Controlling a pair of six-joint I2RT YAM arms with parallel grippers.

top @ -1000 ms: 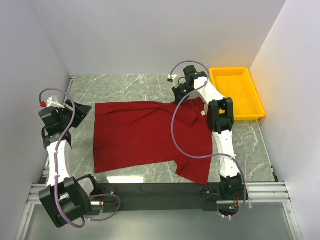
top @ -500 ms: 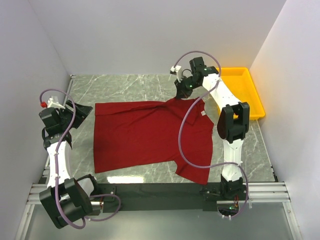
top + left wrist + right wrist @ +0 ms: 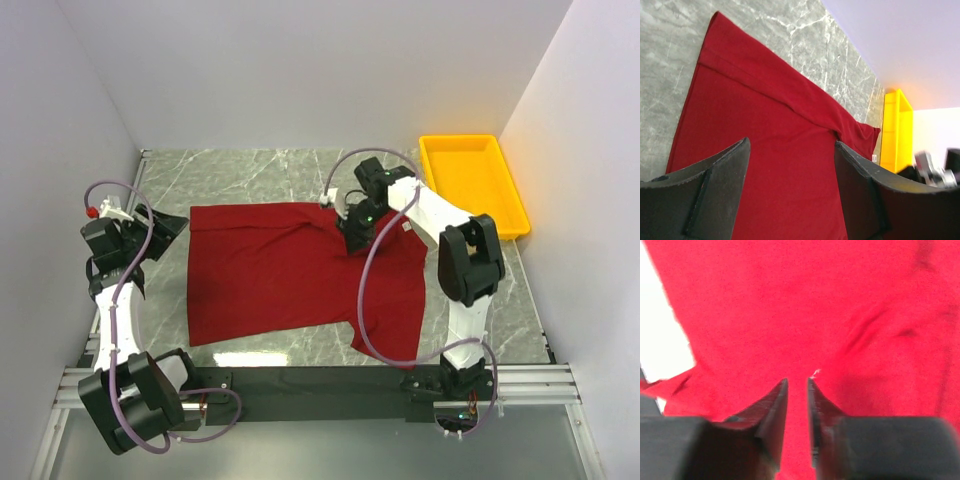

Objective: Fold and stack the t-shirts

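The grey marble table (image 3: 250, 172) fills the middle of the top view. The dark red t-shirt (image 3: 270, 270) lies spread across its centre, partly hidden at the right by the right arm and its cable, and the yellow tray (image 3: 470, 185) sits at the upper right. The right gripper (image 3: 797, 382) is over the rumpled top edge, its jaws a narrow slit apart in a blurred wrist view, so contact is unclear. The left gripper (image 3: 791, 145), cut off at the frame's bottom, gapes wide and empty beside the shirt's left edge.

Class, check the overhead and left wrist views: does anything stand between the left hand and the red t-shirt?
Nothing visible does. The left hand sits open beside the t-shirt's left edge, with only a strip of bare table between them. The yellow tray is off at the far right corner.
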